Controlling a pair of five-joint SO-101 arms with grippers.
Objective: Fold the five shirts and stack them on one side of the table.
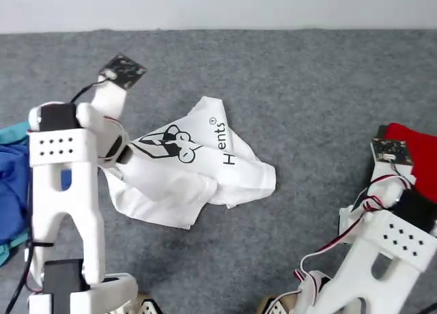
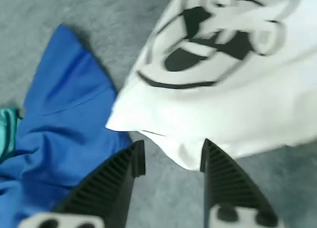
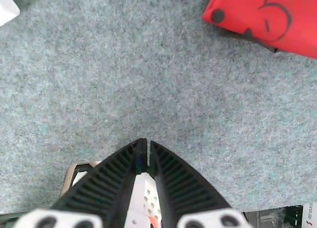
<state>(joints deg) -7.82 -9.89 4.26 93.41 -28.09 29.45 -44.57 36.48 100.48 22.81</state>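
The white shirt (image 1: 194,167) lies crumpled at the middle of the table (image 1: 307,89). My left end effector (image 2: 172,151) is open, jaws above its edge, evidently to pinch a hem. My right end effector (image 3: 148,148) is closed and empty, near the red shirt (image 3: 267,17), clear of the work.

The table (image 1: 307,89) is being viewed from overhead; wrist cameras are being aimed closely downward; the white shirt (image 1: 198,170) is being shared by high and left views.
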